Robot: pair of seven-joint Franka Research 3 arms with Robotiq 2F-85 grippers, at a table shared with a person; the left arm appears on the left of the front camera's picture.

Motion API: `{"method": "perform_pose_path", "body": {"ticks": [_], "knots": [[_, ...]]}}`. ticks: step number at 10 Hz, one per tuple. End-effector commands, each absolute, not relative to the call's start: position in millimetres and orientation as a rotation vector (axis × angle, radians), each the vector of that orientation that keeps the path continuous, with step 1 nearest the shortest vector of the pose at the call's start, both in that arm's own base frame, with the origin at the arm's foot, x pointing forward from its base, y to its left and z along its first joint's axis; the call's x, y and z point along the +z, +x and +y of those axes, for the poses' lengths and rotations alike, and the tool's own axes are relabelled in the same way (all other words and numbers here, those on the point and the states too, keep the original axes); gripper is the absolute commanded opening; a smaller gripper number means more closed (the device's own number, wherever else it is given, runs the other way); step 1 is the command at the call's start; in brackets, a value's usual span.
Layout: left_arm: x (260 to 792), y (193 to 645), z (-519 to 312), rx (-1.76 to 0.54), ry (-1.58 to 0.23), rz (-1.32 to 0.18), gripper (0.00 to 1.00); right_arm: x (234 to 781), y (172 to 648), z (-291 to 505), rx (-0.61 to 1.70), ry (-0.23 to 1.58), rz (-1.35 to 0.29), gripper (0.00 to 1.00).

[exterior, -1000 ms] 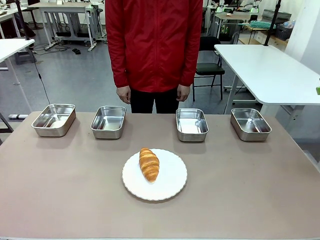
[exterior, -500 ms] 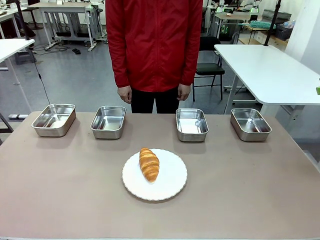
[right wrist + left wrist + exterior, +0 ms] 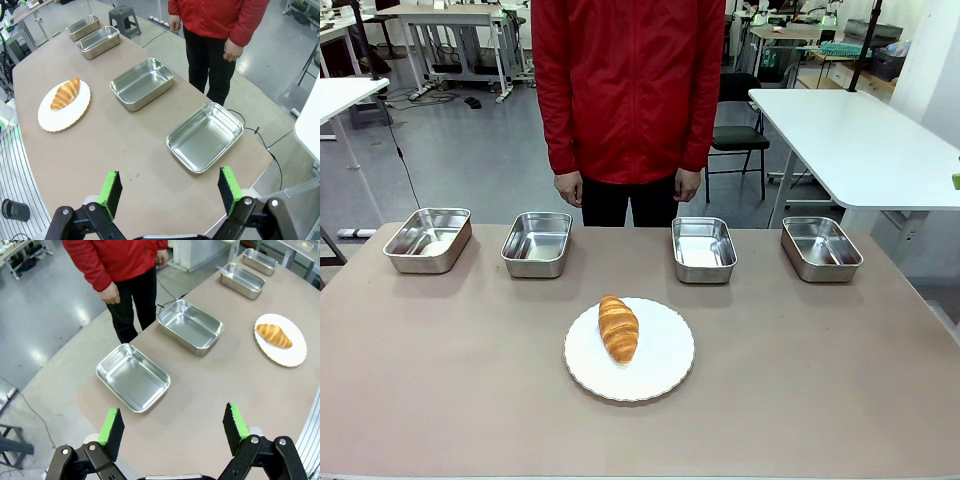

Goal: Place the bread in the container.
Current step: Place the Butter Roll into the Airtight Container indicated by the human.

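Your black two-finger left gripper (image 3: 173,425) and matching right gripper (image 3: 169,190) had bright green pads (image 3: 108,426) and silver pivot screws (image 3: 251,439); the person (image 3: 628,120), top centre, wore a red zipped jacket (image 3: 620,60) and black trousers (image 3: 610,205).

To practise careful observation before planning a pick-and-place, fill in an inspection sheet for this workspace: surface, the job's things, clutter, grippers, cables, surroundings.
Surface: brown table, flat, no spills seen.
Bread: croissant lying on the white plate, left of its middle.
Pans: four steel, all empty, in a row along the far edge: outer left pan, inner left pan, inner right pan, outer right pan.
Clutter: nothing seen.
Grippers: left gripper open, holding nothing, above the outer left pan's end; right gripper open, holding nothing, above the outer right pan's end.
Cables: black cable on the floor beyond the table.
Surroundings: person in red jacket at the far side, hands down; white side table, black chair.
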State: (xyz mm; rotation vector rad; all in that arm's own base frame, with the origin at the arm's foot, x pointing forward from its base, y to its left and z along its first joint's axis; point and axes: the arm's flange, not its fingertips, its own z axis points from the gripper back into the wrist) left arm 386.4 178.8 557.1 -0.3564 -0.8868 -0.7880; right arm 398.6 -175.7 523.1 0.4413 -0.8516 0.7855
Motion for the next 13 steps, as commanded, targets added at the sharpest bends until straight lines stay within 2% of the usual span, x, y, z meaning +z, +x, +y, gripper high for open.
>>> {"method": "perform_pose_path", "body": {"ticks": [1, 13], "knots": [[557.3, 385.4, 179.7, -0.786, -0.358, -0.89, 1.0, 522.0, 399.2, -174.5, 0.788, 0.447, -0.866, 1.0], [557.3, 385.4, 179.7, -0.786, -0.358, -0.89, 1.0, 522.0, 399.2, -174.5, 0.788, 0.447, -0.866, 1.0]]}}
